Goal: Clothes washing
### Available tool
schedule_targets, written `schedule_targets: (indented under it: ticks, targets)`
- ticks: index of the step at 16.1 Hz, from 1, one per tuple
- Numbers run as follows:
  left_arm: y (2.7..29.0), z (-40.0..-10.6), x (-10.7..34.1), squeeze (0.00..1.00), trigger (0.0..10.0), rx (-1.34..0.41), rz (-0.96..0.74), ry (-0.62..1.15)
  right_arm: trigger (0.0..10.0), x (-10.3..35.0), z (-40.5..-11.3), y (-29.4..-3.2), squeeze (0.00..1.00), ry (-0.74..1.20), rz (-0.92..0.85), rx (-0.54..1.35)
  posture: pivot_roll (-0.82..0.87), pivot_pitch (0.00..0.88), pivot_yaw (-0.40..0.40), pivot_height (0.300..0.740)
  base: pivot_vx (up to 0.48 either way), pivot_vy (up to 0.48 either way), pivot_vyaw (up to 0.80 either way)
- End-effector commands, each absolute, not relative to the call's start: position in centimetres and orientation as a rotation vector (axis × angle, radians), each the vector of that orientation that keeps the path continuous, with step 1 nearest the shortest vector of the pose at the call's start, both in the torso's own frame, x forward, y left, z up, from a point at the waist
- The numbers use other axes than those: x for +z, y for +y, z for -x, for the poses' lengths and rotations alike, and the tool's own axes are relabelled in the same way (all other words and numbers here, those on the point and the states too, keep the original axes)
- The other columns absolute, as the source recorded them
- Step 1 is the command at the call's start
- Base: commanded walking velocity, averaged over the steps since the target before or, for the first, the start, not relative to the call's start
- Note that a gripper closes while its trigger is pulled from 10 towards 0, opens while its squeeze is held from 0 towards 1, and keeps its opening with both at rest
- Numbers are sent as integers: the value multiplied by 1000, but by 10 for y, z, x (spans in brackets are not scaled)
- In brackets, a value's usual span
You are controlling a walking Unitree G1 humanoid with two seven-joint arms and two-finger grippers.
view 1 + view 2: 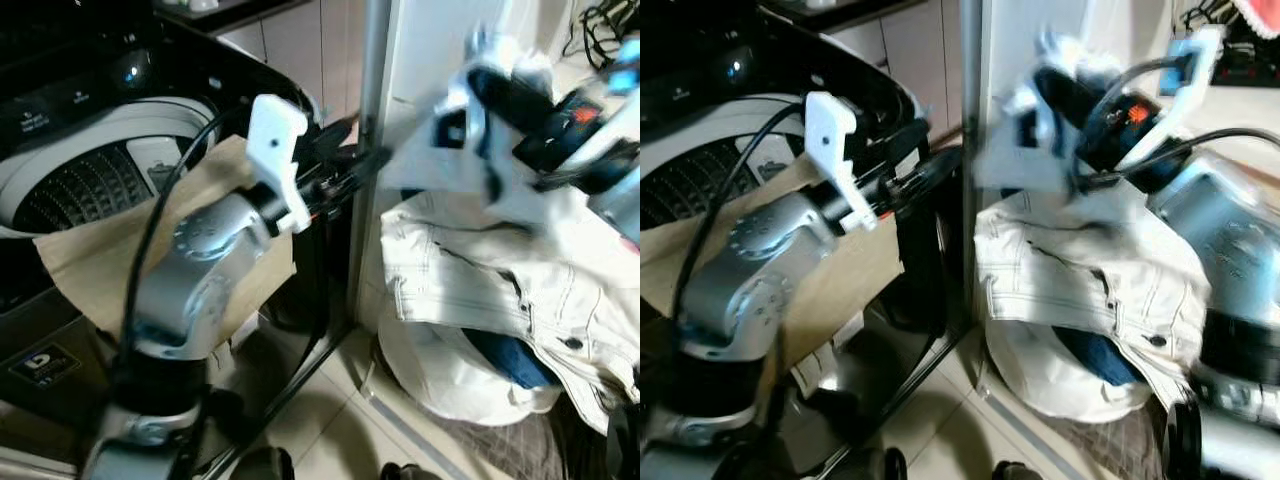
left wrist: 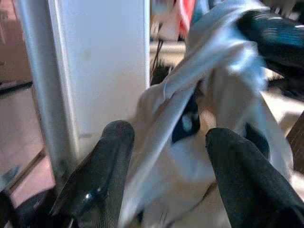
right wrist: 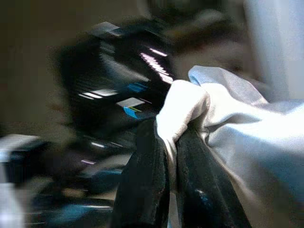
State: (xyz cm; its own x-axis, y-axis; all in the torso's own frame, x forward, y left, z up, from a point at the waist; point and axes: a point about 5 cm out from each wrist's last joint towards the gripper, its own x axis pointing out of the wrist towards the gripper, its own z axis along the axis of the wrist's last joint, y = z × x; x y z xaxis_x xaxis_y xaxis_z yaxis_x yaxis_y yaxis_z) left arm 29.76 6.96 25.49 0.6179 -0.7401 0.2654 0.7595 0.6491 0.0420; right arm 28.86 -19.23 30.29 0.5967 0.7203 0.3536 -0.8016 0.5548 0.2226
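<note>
Right pincer [image 3: 171, 156], motion-blurred, pinches a pale cloth [image 3: 237, 128] above the white jeans [image 1: 480, 275]; left pincer [image 2: 166, 175] spread beside the washer [image 1: 90, 160], its drum half hidden.

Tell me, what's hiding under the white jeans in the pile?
Under the white jeans a bit of dark blue cloth peeks out, and below that sits a rounded white bag or basket. Whatever lies deeper is covered.

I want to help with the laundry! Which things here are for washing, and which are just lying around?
For the washing: washing machine; white garment pinched by the right gripper; left gripper, open beside it; clothes pile.

Just lying around: brown cardboard; silver pole.
</note>
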Motion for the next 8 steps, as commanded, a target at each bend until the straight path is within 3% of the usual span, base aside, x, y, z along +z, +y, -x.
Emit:
schedule_targets:
  ticks: [1, 2, 4, 8]
  targets:
    - [66, -297, 263, 0, 10000, -884, 105, -316, 0, 307, -276, -187, 0, -252, -408, 974, -60, 26, 34, 740, 0, 0, 0]
    - [61, -294, 265, 0, 10000, -909, 125, -333, 0, 304, -270, -185, 0, -229, -415, 970, -69, 26, 34, 740, 0, 0, 0]
    - [53, -291, 263, 1000, 10000, -945, 187, -323, 0, 299, -265, -179, 0, -200, -441, 985, -73, 26, 35, 740, 0, 0, 0]
    - [40, -283, 255, 1000, 10000, -1014, 199, -310, 0, 295, -255, -172, 0, -155, -464, 997, -78, 26, 35, 740, 0, 0, 0]
